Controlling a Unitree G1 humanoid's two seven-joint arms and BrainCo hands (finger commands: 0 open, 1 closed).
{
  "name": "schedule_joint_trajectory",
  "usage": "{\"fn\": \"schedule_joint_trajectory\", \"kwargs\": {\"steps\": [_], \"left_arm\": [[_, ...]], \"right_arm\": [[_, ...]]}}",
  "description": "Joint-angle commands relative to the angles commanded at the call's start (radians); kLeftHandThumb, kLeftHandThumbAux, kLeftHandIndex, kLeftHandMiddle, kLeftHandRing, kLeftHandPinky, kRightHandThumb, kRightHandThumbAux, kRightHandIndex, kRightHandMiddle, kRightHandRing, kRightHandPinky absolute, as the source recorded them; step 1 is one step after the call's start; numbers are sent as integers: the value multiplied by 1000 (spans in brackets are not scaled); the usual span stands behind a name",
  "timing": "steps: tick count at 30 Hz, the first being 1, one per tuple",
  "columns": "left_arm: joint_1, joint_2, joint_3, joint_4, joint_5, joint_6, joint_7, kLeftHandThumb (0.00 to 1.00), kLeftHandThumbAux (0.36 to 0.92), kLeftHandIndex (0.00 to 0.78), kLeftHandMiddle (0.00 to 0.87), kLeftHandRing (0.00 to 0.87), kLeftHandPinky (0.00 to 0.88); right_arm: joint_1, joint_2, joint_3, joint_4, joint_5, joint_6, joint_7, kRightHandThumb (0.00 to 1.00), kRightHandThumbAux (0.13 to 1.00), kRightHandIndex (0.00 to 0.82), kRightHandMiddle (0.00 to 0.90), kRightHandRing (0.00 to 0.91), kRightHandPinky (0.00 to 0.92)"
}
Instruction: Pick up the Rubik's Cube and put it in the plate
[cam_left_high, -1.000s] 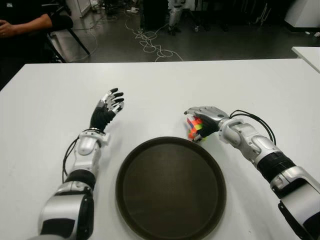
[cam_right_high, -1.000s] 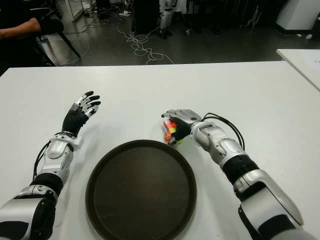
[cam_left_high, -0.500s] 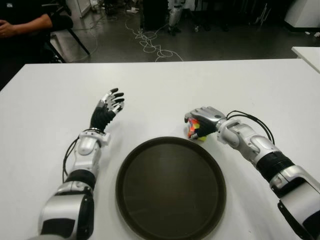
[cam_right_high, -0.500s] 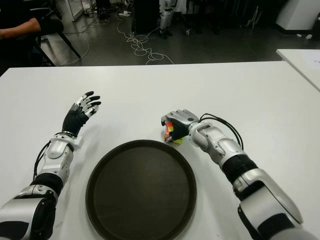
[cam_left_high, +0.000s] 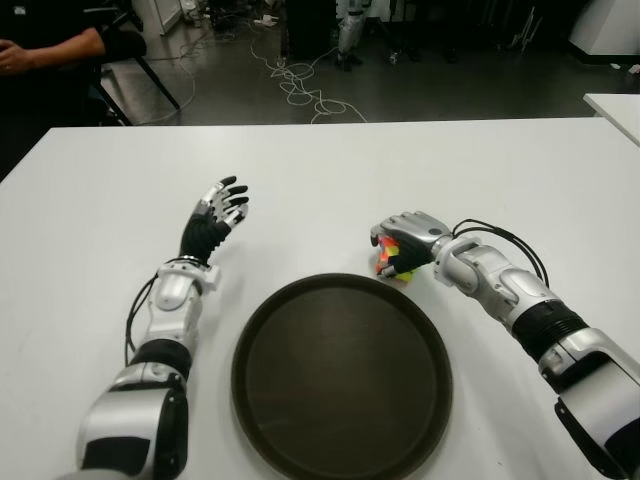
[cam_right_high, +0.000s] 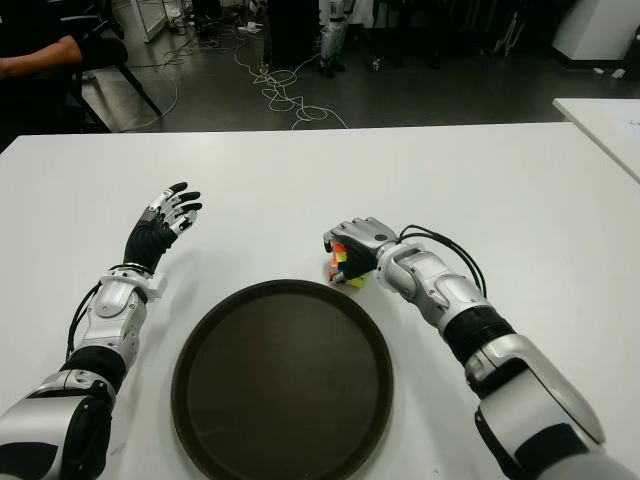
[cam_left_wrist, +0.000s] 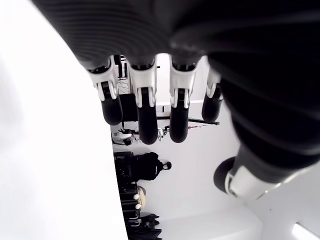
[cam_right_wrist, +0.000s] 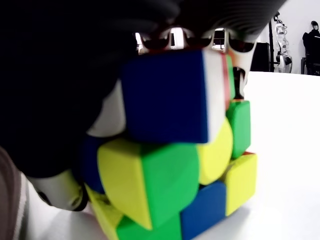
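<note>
The Rubik's Cube (cam_left_high: 392, 260) shows red, orange and yellow faces under my right hand (cam_left_high: 405, 236), whose fingers curl over it just beyond the far right rim of the plate (cam_left_high: 342, 375). In the right wrist view the cube (cam_right_wrist: 172, 150) fills the picture, pressed against the palm, its lower corner at the white table. The plate is a round dark tray lying in front of me with nothing in it. My left hand (cam_left_high: 218, 212) stands raised over the table to the left of the plate, its fingers (cam_left_wrist: 144, 107) spread and holding nothing.
The white table (cam_left_high: 330, 170) stretches far behind the hands. Beyond its far edge are cables (cam_left_high: 300, 85) on a dark floor and a person's arm (cam_left_high: 50, 48) at the far left. Another white table corner (cam_left_high: 615, 105) shows at the right.
My right hand has closed down over the cube and shifted slightly back from the plate's rim. The left hand has stayed still.
</note>
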Motion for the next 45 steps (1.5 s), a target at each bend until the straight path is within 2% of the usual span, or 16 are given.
{"fn": "schedule_joint_trajectory", "kwargs": {"steps": [16,39,45], "left_arm": [[1,1,3,-1,0,9,0,59,651,125,196,171,132],[0,4,-4,3,12,7,16,50,642,125,195,167,129],[-2,3,-5,8,12,0,12,53,648,125,193,162,125]], "right_arm": [[-1,1,-4,-3,7,20,10,689,737,417,573,588,555],[-7,4,-14,12,13,17,2,690,737,416,550,569,551],[-3,-15,-26,-33,16,17,0,690,737,416,544,564,543]]}}
